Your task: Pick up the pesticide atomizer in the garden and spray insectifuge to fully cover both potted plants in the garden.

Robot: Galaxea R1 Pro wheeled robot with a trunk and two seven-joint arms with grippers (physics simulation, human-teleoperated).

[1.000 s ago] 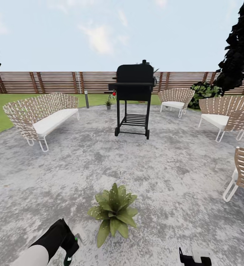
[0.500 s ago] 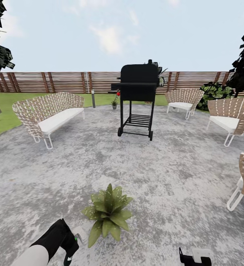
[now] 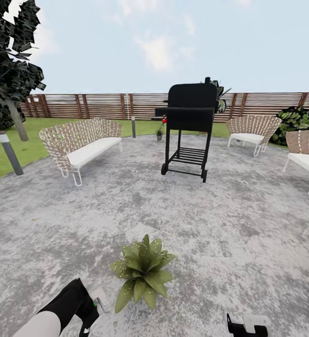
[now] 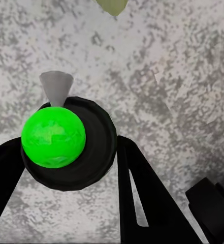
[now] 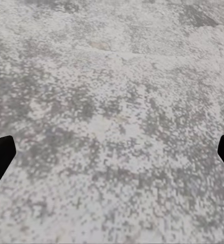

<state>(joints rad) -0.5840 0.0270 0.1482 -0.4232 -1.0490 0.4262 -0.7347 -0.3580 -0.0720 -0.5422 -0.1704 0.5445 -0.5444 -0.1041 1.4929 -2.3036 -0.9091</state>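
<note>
A potted plant (image 3: 142, 274), a low rosette of broad green leaves, stands on the grey paving close in front of me. Fine pale specks of insectifuge (image 3: 120, 269) dot its left leaves. Just left of it my left gripper (image 3: 89, 312) is shut on the pesticide atomizer (image 3: 99, 297). In the left wrist view the atomizer (image 4: 66, 145) shows a bright green ball on a black cap with a grey nozzle, held between both black fingers (image 4: 142, 193). A second small potted plant (image 3: 159, 134) sits far off, left of the grill. My right gripper (image 3: 247, 325) is open over bare paving (image 5: 112, 127).
A black grill (image 3: 189, 126) on wheels stands mid-paving. A woven bench (image 3: 79, 145) is at the left and woven chairs (image 3: 250, 133) at the right. A grey bollard lamp (image 3: 9, 152) and a tree (image 3: 9, 70) stand on the lawn, before the slat fence (image 3: 103, 105).
The camera has turned left, so the grill, seats and plant slid right and the lamp and tree came into view. Both arms sit where they were in the picture.
</note>
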